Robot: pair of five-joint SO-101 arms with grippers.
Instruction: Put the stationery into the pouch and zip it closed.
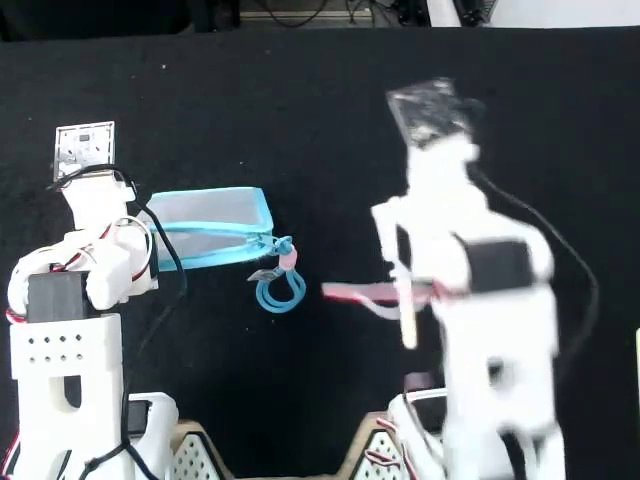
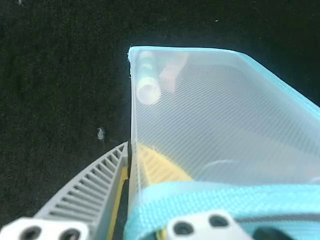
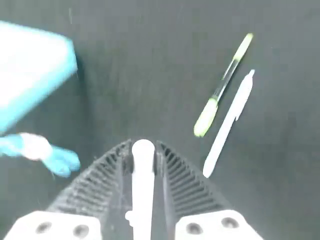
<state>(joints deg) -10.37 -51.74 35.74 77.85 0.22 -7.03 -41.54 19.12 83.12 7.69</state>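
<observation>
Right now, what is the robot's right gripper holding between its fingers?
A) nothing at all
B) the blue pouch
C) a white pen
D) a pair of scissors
C: in the right wrist view a white pen sits clamped between the fingers of the right gripper, while a green pen and a second white pen lie loose on the black table.

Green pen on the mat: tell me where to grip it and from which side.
Probably the black mid-barrel of the green pen, from above, jaws across it: it lies flat, and the loose white pen lies close alongside.
</observation>
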